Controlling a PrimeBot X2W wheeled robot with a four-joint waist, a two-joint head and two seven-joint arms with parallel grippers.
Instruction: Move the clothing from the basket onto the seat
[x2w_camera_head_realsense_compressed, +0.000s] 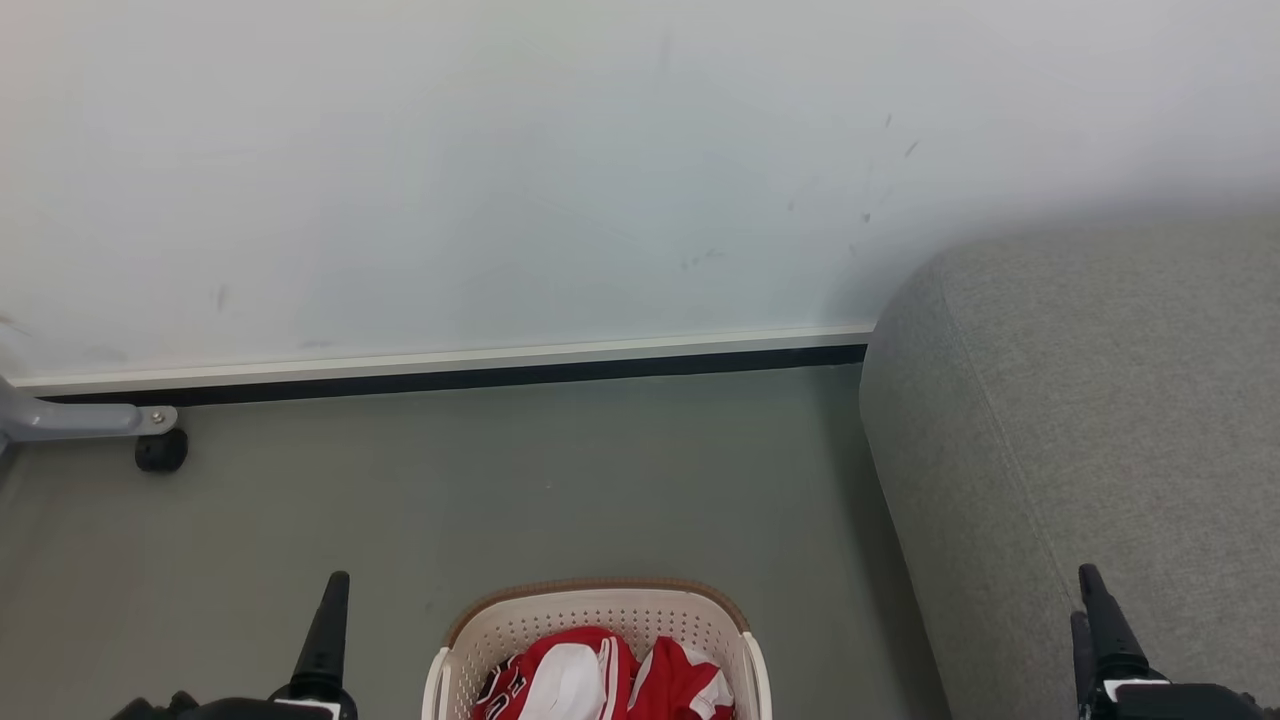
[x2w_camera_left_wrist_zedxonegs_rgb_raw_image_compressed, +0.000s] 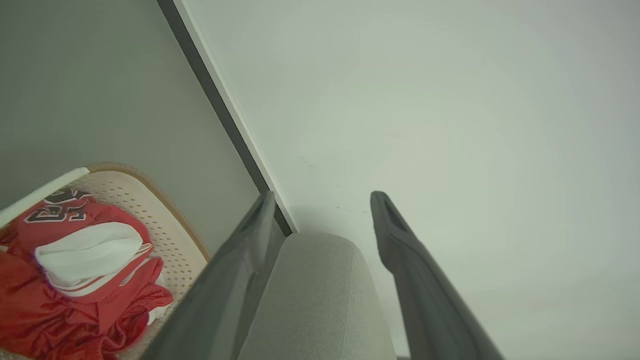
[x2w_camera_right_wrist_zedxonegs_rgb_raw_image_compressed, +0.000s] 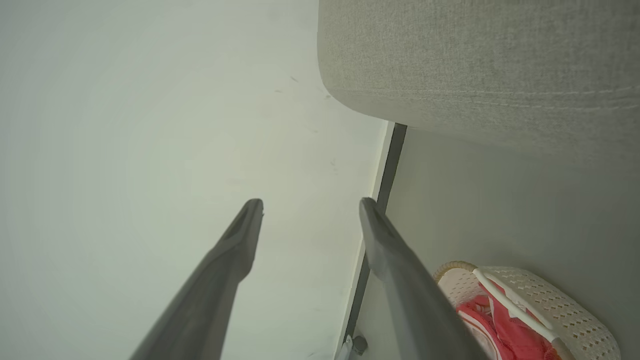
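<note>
Left gripper (x2w_camera_left_wrist_zedxonegs_rgb_raw_image_compressed: 324, 196): two long dark grey fingers, pointy tips. Right gripper (x2w_camera_right_wrist_zedxonegs_rgb_raw_image_compressed: 311, 201): same look, black base, white patch.

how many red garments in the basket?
2. A bright red soft garment with a white panel and dark lettering lies left in the cream-white perforated plastic basket; a second red garment lies right. More may be hidden underneath.

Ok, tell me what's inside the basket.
The basket holds crumpled red clothing with white trim, one piece showing dark lettering. The pile hides the basket's bottom, so anything lying beneath it cannot be seen.
</note>
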